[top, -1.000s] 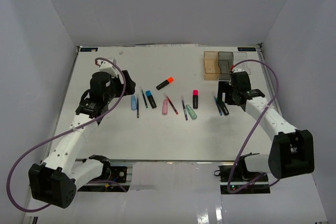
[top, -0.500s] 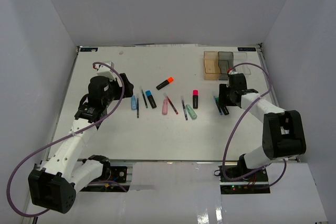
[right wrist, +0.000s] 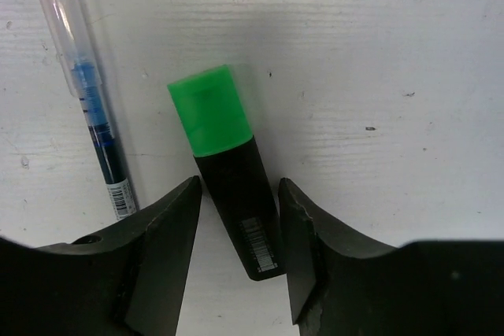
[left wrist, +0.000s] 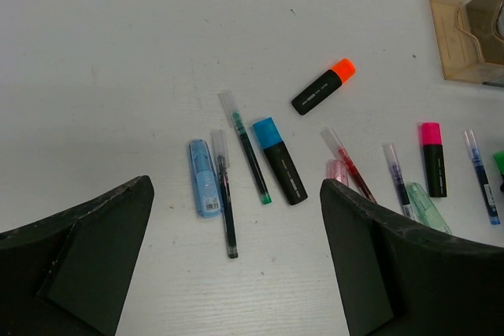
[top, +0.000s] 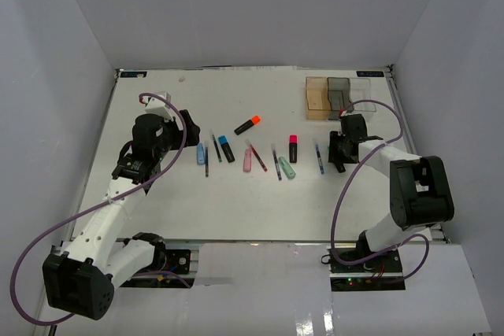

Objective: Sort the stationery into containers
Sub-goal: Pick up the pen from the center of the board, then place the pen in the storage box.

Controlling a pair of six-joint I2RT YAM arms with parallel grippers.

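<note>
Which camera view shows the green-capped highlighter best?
The right wrist view: the green-capped highlighter lies large, flanked by the right gripper. The left wrist view shows only a green sliver at its edge; from the top, the gripper mostly hides it.

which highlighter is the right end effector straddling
The green-capped highlighter: it lies between the fingers of the right end effector, beside a blue pen. The orange-capped, blue-capped and pink-capped highlighters lie farther left, away from it.

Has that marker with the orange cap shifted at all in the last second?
No. The orange-capped highlighter lies in the same spot and at the same slant as before, just as far to the left of the amber bin.
</note>
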